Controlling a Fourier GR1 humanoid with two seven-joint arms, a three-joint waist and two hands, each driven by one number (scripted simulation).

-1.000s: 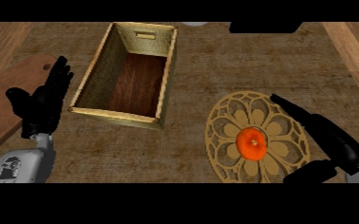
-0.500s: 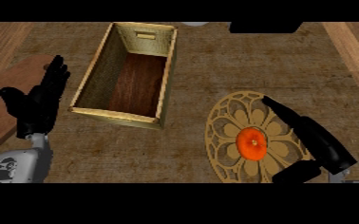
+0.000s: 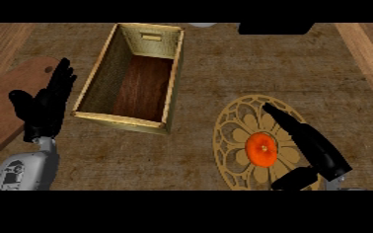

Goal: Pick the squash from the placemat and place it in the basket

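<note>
squash (image 3: 261, 149) sits mid placemat (image 3: 232, 123), just left of the right robot hand (image 3: 310, 145), which is spread open, so that one's nearer; left robot hand (image 3: 44, 106) rests open left of the basket (image 3: 124, 121)

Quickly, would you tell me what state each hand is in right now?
Left hand: open, holding nothing.
Right hand: open beside the squash, holding nothing.

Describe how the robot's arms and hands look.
Both hands are black with slender fingers and a thumb: the left hand and the right hand. The left forearm is grey with dark markings; only a grey sliver of the right forearm shows.
</note>
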